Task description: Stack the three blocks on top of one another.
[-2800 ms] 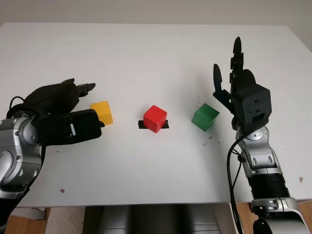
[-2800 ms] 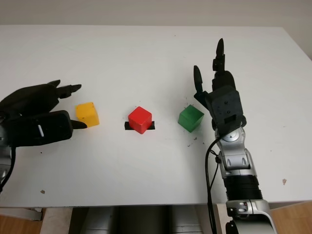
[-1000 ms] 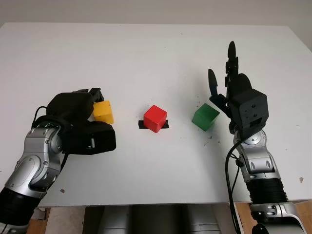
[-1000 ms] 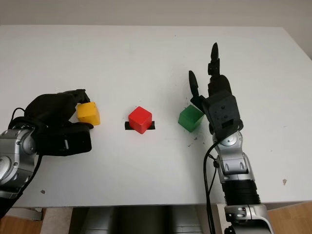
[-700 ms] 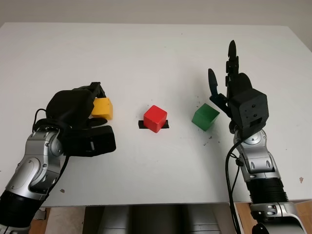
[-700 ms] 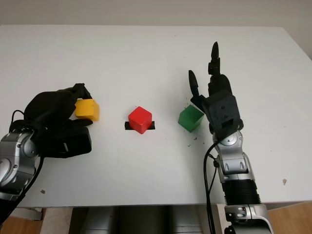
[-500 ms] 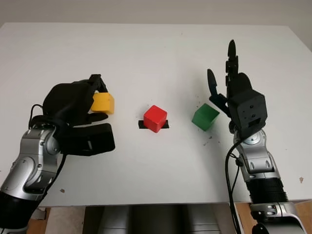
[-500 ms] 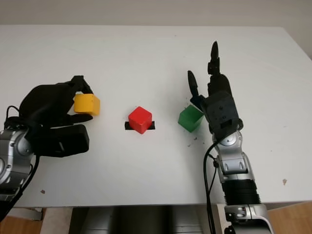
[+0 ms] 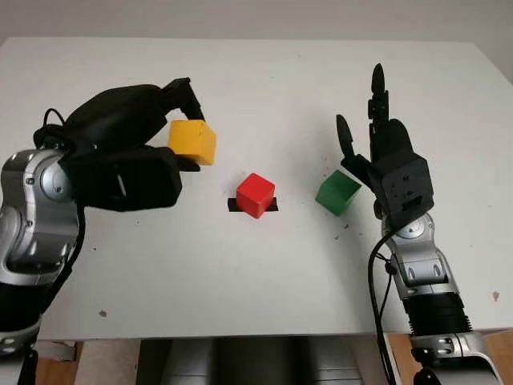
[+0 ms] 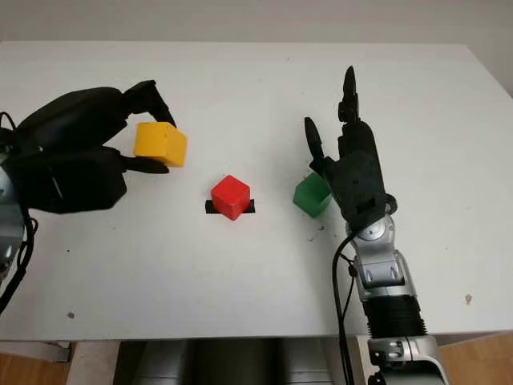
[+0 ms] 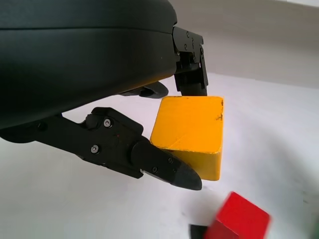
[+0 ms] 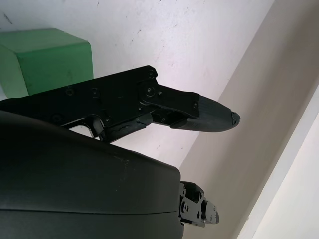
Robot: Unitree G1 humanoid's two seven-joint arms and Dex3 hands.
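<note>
**Yellow block lifted, headed for the red one**

Left hand (image 9: 152, 136) clenched on the yellow block (image 9: 192, 141), pinched between fingers (image 11: 164, 167) on opposite faces. Raised clear of the desk (image 9: 240, 273) now, where half a second ago still low beside its pickup spot at the left; carried upward and rightward since then. Hanging in the air, to the left of the red block (image 9: 256, 195) and a little farther back, not yet over it.

Red block sitting untouched mid-desk on a dark tape mark (image 9: 234, 205), in the same place as before. Green block (image 9: 337, 192) on the desk to its right, likewise unmoved.

Right hand (image 9: 383, 152) open, upright just beside the green block on its far-right side, barely shifted over the last seconds; contact not clear from the wrist view.

Meaning for the task: pickup apparently done, first stacking step under way. Probably next: centring yellow over red and lowering squarely before release. Green left for last.
</note>
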